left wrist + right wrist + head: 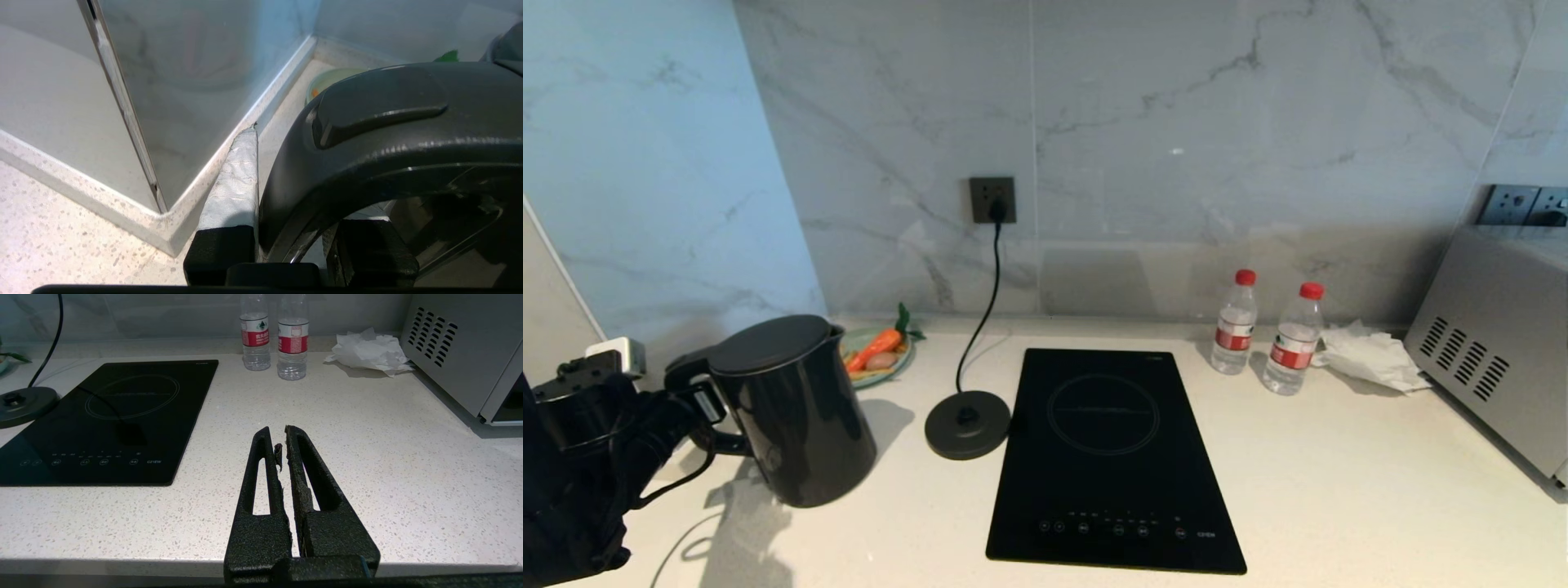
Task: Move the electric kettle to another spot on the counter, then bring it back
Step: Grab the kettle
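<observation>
The glossy black electric kettle (792,416) stands upright at the left of the white speckled counter (1339,490), off its base, handle turned to the left. My left gripper (698,404) reaches in from the left edge and is shut on the loop handle (367,134). A taped finger (235,183) presses the handle's outer side, and the other finger sits inside the loop. My right gripper (280,435) hovers shut and empty over the counter's (367,416) front edge, right of the hob.
The round corded base (968,425) sits between kettle and black induction hob (1107,457). A plate with a carrot (882,351) lies behind the kettle, near the wall corner. Two water bottles (1235,322), crumpled tissue (1368,355) and a grey oven (1494,351) stand at the right.
</observation>
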Tool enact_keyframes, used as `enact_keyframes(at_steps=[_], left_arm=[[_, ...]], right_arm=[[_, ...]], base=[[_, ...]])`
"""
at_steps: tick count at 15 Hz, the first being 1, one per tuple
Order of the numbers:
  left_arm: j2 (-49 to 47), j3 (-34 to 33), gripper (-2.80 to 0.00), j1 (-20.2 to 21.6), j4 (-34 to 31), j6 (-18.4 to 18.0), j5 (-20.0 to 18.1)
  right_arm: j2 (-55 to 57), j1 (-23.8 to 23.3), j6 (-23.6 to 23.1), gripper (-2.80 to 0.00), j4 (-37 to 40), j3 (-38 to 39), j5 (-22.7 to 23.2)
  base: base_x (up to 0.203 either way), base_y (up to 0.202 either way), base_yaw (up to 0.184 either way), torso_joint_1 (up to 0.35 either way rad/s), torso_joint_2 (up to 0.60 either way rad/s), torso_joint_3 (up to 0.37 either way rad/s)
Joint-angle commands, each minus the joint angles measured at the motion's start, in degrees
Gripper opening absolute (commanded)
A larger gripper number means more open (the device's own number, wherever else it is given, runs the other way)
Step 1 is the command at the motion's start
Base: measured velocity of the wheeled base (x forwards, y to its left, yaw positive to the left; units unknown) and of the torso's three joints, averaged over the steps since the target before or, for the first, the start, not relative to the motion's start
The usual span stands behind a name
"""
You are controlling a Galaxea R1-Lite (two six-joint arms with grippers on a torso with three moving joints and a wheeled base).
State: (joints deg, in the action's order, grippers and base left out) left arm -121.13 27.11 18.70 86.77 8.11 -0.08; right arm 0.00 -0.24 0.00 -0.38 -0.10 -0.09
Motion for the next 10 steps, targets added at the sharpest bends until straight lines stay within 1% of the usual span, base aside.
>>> enact_keyframes(at_steps=[1,3,6,8,10], left_arm=[[3.1,-0.3,-2.8,-0.7,0.9,0.2,0.2],[4.2,-0.4,-2.8,-1.6,0.9,0.2,0.4],[5.3,-0.4,-2.8,-3.4,0.9,0.2,2.9],[7.1,-0.1,-2.8,-5.8,0.3,0.2,4.6],[8.2,1.2,-2.8,-8.7,-1.9,0.2,7.1]], right_arm=[[0.0,0.0,0.0,-2.8,0.0,0.0,0.0],[0.0,0.0,0.0,-2.8,-0.1,0.0,0.0],[0.0,0.0,0.0,-2.8,0.0,0.0,0.0],[0.0,0.1,0.0,-2.8,0.0,0.0,0.0],[0.0,0.1,0.0,-2.8,0.0,0.0,0.0]], base=[[0.0,0.0,0.0,0.0,0.0,0.0],[0.0,0.0,0.0,0.0,0.0,0.0],[0.0,0.0,0.0,0.0,0.0,0.0],[0.0,0.0,0.0,0.0,0.0,0.0],[0.0,0.0,0.0,0.0,0.0,0.0]])
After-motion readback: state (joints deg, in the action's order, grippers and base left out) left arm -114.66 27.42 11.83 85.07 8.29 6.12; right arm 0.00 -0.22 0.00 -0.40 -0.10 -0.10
